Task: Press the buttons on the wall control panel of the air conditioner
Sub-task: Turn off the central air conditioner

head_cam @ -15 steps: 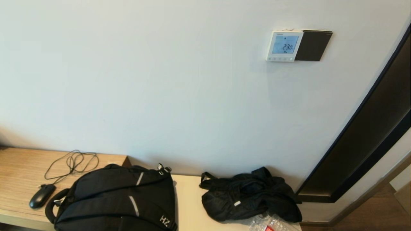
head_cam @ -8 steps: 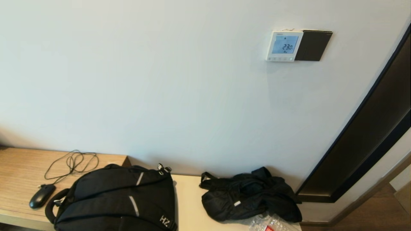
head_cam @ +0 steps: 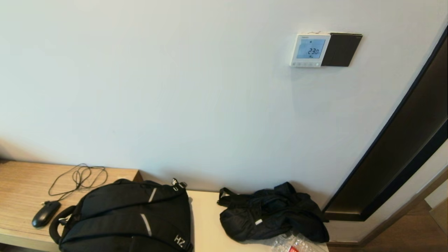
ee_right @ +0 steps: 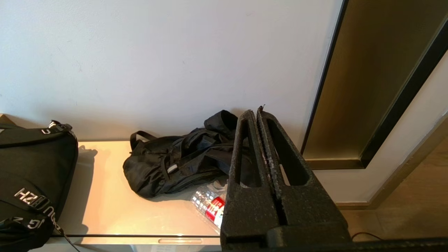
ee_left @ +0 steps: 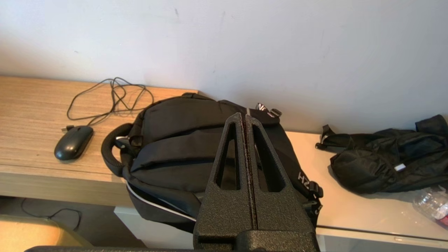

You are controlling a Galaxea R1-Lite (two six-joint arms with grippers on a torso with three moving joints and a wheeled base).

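Observation:
The white wall control panel (head_cam: 309,49) hangs high on the wall at the upper right of the head view. Its light-blue screen shows 23.0. A row of tiny white buttons (head_cam: 305,64) runs along its lower edge. Neither gripper shows in the head view, and the panel shows in neither wrist view. My left gripper (ee_left: 244,117) is shut and empty, low in front of the desk over the black backpack (ee_left: 196,147). My right gripper (ee_right: 256,112) is shut and empty, low near the small black bag (ee_right: 175,161).
A plain black plate (head_cam: 341,49) sits right beside the panel. A backpack (head_cam: 129,217), a black bag (head_cam: 269,213), a mouse (head_cam: 45,213) with its cable and a plastic bottle (ee_right: 210,204) lie on the desk (head_cam: 21,185). A dark door frame (head_cam: 402,140) stands at the right.

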